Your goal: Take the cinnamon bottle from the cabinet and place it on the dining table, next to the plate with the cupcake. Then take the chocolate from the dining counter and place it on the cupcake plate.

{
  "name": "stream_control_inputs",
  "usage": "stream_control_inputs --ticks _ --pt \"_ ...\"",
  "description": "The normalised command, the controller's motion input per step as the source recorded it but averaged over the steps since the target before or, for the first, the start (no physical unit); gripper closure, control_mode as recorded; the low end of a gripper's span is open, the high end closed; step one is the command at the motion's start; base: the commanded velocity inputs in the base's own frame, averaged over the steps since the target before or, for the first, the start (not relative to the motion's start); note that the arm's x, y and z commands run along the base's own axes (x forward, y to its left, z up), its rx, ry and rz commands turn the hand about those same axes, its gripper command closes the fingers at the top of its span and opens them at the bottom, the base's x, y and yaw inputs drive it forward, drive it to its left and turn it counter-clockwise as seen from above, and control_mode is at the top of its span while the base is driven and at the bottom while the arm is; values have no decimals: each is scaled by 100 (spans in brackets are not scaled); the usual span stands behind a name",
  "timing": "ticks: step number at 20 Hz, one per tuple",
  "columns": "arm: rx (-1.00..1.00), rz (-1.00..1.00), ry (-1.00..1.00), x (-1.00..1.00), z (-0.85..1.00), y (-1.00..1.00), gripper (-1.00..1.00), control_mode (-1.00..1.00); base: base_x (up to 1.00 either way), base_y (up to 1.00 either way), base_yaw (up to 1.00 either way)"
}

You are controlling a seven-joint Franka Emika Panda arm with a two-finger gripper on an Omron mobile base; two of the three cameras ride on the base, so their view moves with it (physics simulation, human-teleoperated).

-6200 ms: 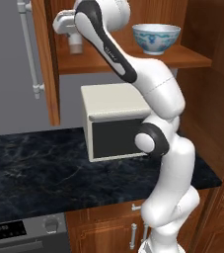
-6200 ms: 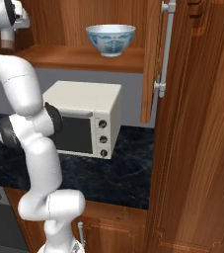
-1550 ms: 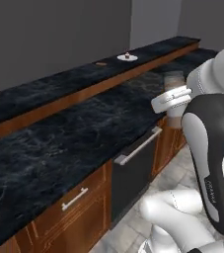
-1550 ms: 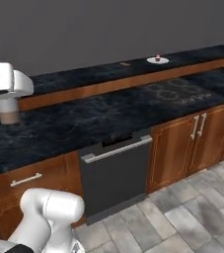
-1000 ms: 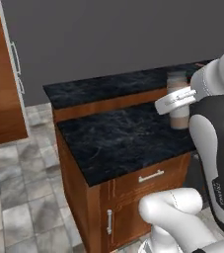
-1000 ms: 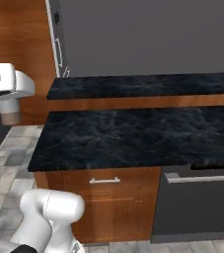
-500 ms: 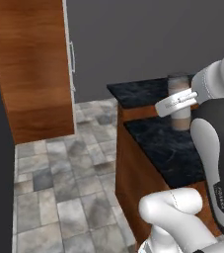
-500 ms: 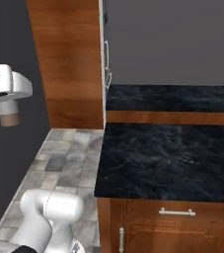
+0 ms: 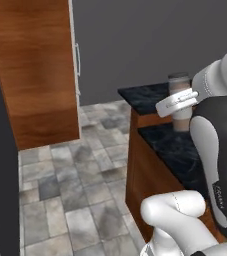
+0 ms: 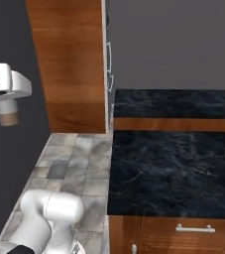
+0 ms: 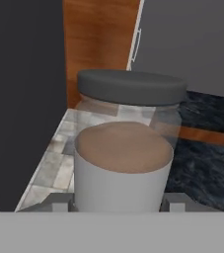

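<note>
Hanging in mid-air, the bottle [image 11: 124, 148] sits upright in the tool [image 11: 118, 202], whose two tips press its white lower body from either side, so the tool is clamped on the bottle. A dark grey lid caps it, and brown powder shows through the clear part below the lid, above the white label. In the left base view the bottle [image 9: 181, 102] shows beside the white arm, in front of the near end of the desk [image 9: 180, 150]. In the right base view the bottle [image 10: 8, 113] pokes down from the white hand at the left edge, over the tiled floor [image 10: 72, 158] and well apart from the desk [image 10: 176, 171].

That desk has a black marbled top in two levels, a raised back ledge above a brown wooden strip and a lower front part. Its left edge ends at the floor. A drawer handle [image 10: 196, 228] shows on the wooden front under the near edge. Past the far left corner stands a tall wooden cabinet [image 10: 72, 64], with a grey door [image 10: 173, 44] and its handle beside it.
</note>
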Motion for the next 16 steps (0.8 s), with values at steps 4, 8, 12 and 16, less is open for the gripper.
stream_control_inputs --ticks 4,8,12,16 --pt "0 0 0 0 0 0 100 100 -12 96 16" --pt "0 0 0 0 0 0 100 100 6 93 0" --pt "0 0 0 0 0 0 100 100 94 46 0" --pt "0 0 0 0 0 0 100 100 100 18 -2"
